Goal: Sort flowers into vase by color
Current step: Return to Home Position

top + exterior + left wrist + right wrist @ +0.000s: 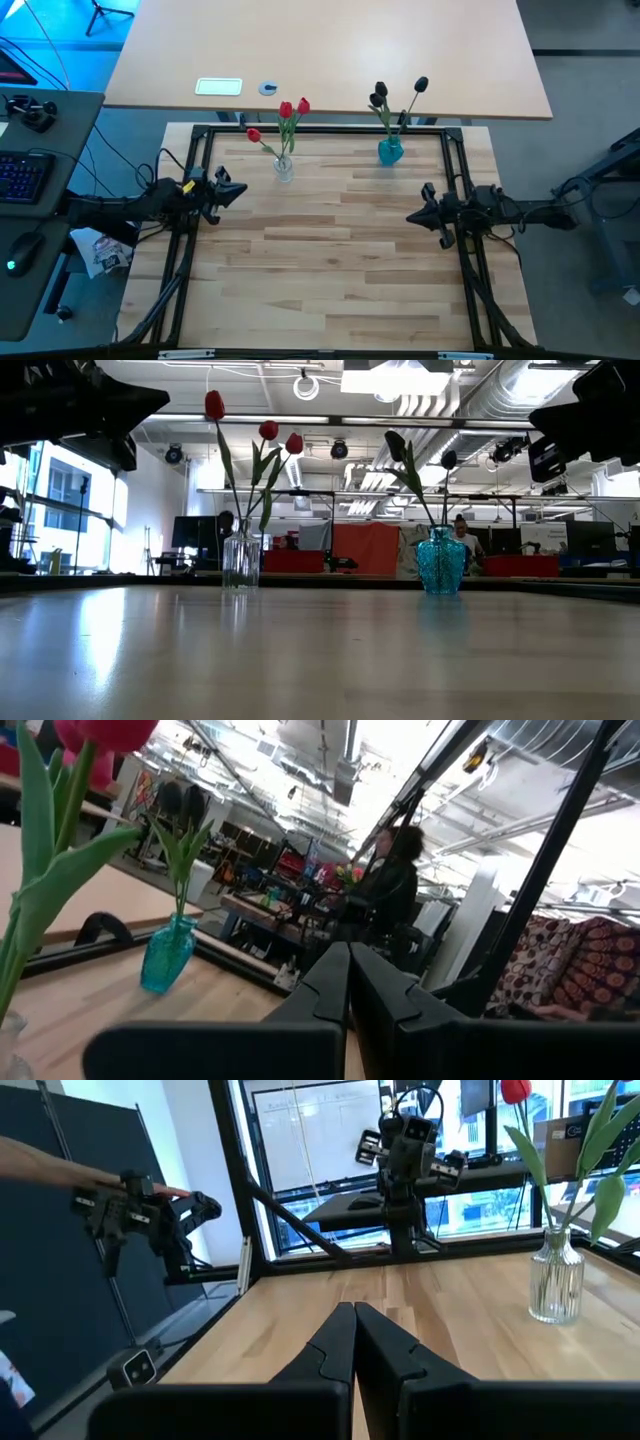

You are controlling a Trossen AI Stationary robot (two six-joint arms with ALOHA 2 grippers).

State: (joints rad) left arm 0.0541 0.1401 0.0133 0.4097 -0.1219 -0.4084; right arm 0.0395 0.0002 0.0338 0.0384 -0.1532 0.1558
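Three red flowers (289, 112) stand with their stems in a clear glass vase (284, 167) at the table's far left; the vase also shows in the low view (241, 558) and the right wrist view (556, 1283). Black flowers (397, 95) stand in a blue vase (390, 151), which the low view (441, 561) and left wrist view (166, 953) show too. My left gripper (243, 190) is shut and hovers at the table's left edge. My right gripper (410, 217) is shut and hovers at the right side. Neither touches anything.
A black metal frame (320, 130) borders the wooden table. Behind it stands a second table with a white plate (218, 87) and a small round object (267, 88). A person (390, 880) sits in the room beyond. The table's middle and near part are bare wood.
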